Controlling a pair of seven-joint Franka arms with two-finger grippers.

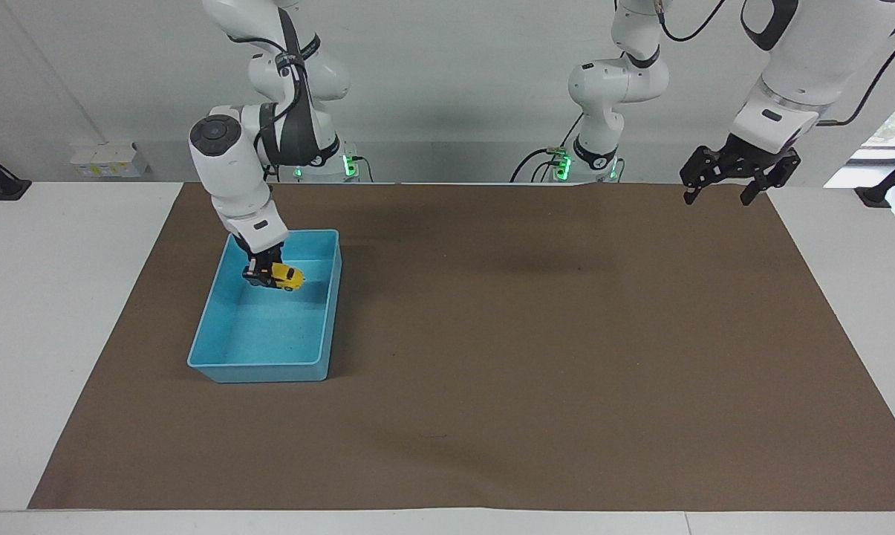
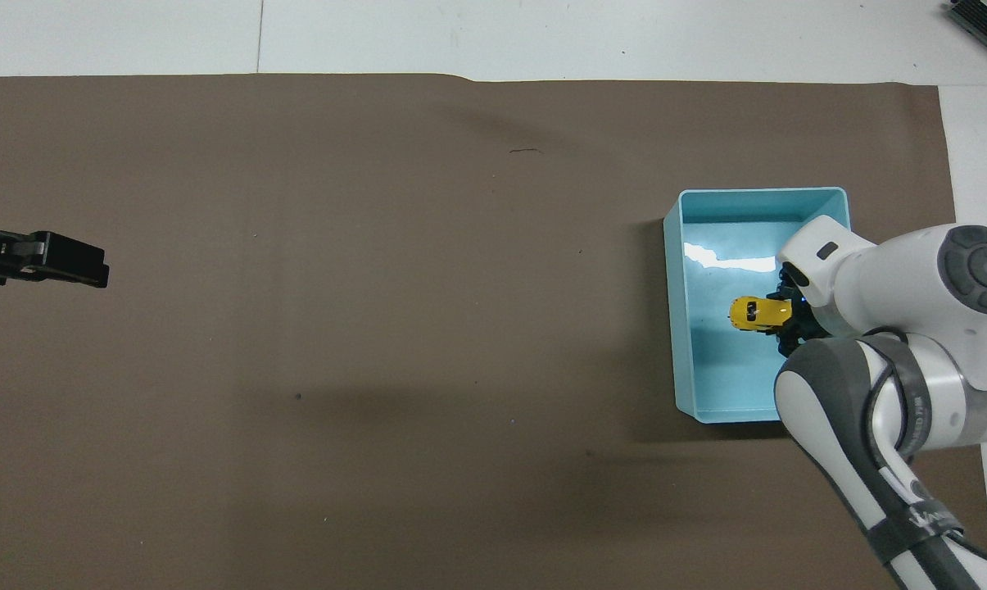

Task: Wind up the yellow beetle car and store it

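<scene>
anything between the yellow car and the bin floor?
Nothing visible. The right gripper holds the yellow beetle car inside the blue bin, over bare floor. The left gripper waits over the mat's edge.

My right tool (image 1: 263,273) hangs low, fingers clamped; my left tool (image 1: 728,180) waits raised, fingers spread apart.

The facing view looks from high across the desk (image 1: 83,312) toward both arm bases, taking in the whole brown mat (image 1: 566,357); the overhead view looks steeply down from above the robots' end, slightly closer. Both share the mat and the blue bin (image 2: 677,328), half a turn apart
</scene>
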